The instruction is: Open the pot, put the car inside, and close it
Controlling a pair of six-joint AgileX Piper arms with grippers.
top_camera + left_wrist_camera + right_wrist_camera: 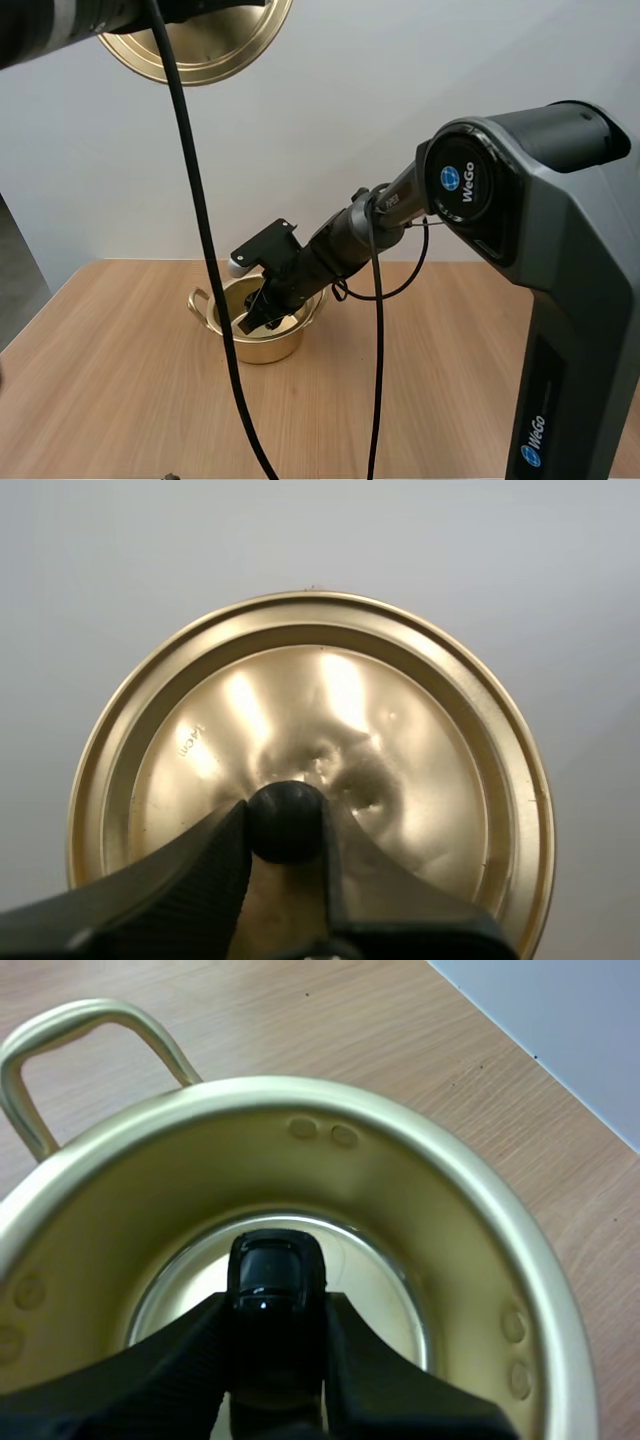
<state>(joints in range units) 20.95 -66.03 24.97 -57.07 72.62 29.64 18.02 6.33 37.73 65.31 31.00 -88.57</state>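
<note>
A gold pot stands open on the wooden table. My right gripper reaches down into its mouth. Seen from the right wrist, that gripper is shut on a small black toy car, held inside the pot just above its shiny bottom. The gold lid hangs high over the table, held by my left arm. From the left wrist, my left gripper is shut on the lid's black knob, with the lid facing the camera.
The wooden table has free room to the left, right and front of the pot. My right arm's large grey base stands at the right. A looped pot handle sticks out over the table.
</note>
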